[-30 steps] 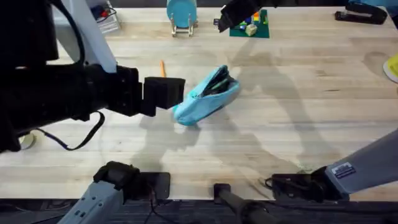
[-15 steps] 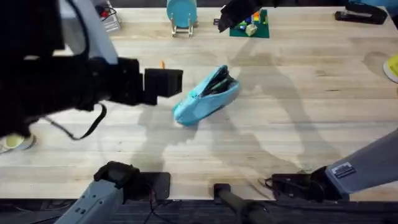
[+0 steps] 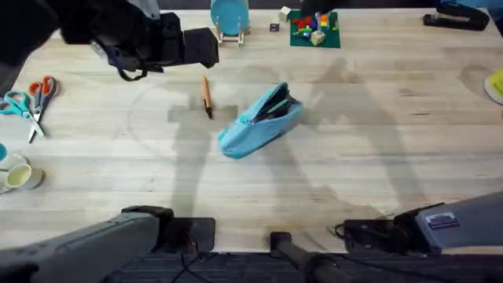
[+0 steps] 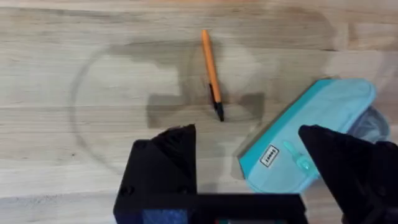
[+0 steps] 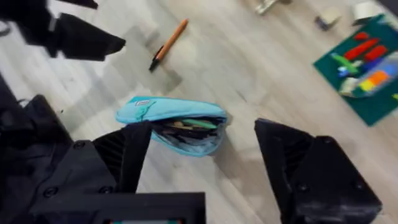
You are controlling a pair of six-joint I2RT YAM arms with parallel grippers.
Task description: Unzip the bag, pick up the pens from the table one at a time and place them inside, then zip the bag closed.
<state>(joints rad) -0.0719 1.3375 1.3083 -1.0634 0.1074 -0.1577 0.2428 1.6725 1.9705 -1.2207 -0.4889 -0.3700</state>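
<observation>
The light-blue bag lies slanted at mid-table with its zipper open and a dark gap along the top edge. An orange pen with a dark tip rests on the table just left of the bag and apart from it. My left gripper hovers beyond the pen toward the far left. In the left wrist view it is open and empty, above the pen and the bag's end. My right gripper is open and empty high near the far edge.
Orange-handled scissors lie at the left edge, with a white roll nearer the front. A teal disc on a stand, a green plate of blocks and a black stapler line the far edge.
My left arm has swung from beside the bag's left end toward the far left, uncovering the whole orange pen and the scissors. The bag has not moved.
</observation>
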